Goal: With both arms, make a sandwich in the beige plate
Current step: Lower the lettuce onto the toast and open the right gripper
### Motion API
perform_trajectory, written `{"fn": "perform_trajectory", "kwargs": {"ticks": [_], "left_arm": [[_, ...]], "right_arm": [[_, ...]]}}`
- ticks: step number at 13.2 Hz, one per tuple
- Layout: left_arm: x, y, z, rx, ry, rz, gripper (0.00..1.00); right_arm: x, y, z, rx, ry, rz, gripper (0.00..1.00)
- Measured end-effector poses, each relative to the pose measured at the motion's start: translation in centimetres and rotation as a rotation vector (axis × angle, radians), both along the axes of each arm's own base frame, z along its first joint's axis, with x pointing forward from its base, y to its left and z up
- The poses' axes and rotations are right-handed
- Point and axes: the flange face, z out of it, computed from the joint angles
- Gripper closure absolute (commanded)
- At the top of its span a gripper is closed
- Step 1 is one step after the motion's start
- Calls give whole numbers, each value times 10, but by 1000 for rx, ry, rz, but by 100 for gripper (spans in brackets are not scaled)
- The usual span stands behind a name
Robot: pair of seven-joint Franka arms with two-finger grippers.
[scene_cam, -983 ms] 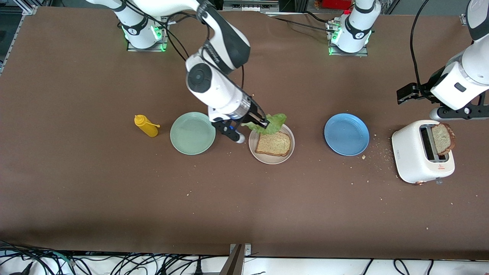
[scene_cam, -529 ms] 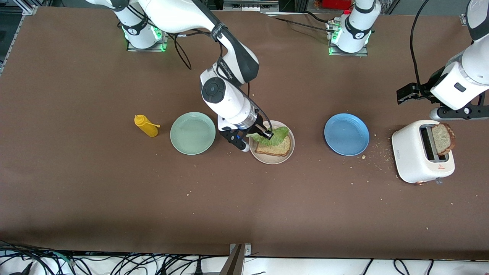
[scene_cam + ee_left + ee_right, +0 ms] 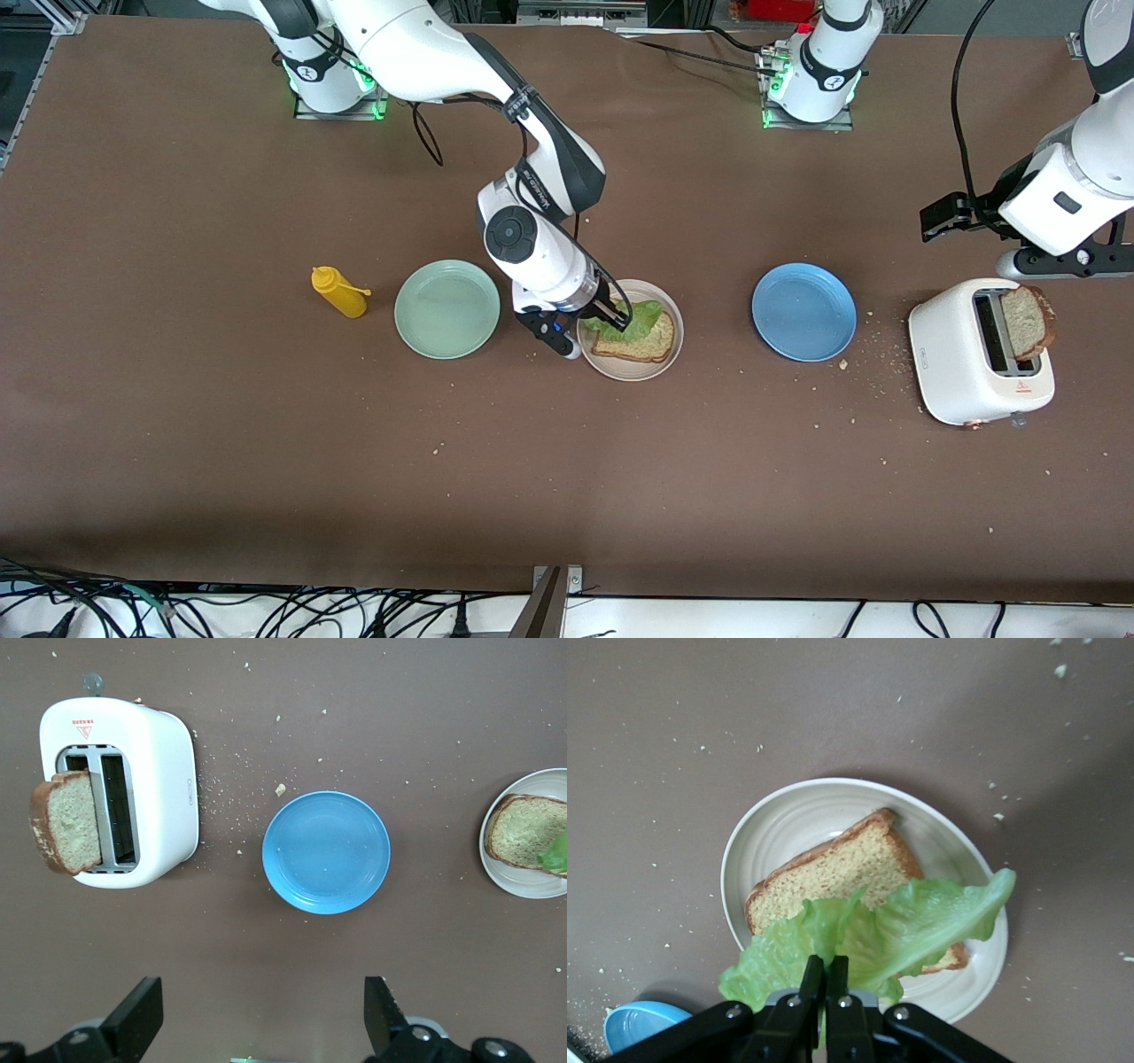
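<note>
Now you're roughly halfway: one bread slice (image 3: 636,338) lies in the beige plate (image 3: 671,351) at the middle of the table, and your right gripper (image 3: 617,320) has its fingers pressed together on the lettuce leaf (image 3: 636,317), low over that slice. Compared with a second ago, you've brought the leaf down from above the plate's rim nearest the bases until it drapes over the bread, and the right arm has come down over the plate. Not released yet, so the lettuce step is nearly done but not finished. Your left gripper (image 3: 257,1028) hangs with its fingers spread wide and empty above the table on the bases' side of the toaster (image 3: 970,359), unchanged. What's left, by my reading: let go of the leaf, then have the left arm pull the second slice (image 3: 1028,321) that stands up out of the toaster at the left arm's end and cap the sandwich.
</note>
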Motion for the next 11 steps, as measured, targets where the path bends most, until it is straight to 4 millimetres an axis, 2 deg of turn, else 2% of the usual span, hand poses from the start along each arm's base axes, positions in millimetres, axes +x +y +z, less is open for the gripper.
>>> {"fn": "perform_trajectory", "kwargs": {"ticks": [2, 3, 4, 5, 6, 8, 11], "left_arm": [[0, 0, 0, 0, 0, 0, 0], [0, 0, 0, 0, 0, 0, 0], [0, 0, 0, 0, 0, 0, 0], [0, 0, 0, 0, 0, 0, 0], [0, 0, 0, 0, 0, 0, 0], [0, 0, 0, 0, 0, 0, 0], [0, 0, 0, 0, 0, 0, 0]], "right_arm": [[-1, 5, -3, 8, -1, -3, 100], [0, 6, -3, 10, -2, -5, 90], [0, 6, -2, 11, -3, -6, 54], [0, 6, -1, 12, -3, -8, 31], [0, 6, -2, 12, -2, -9, 18], [0, 6, -5, 9, 5, -18, 9], [0, 6, -7, 8, 13, -32, 7]]}}
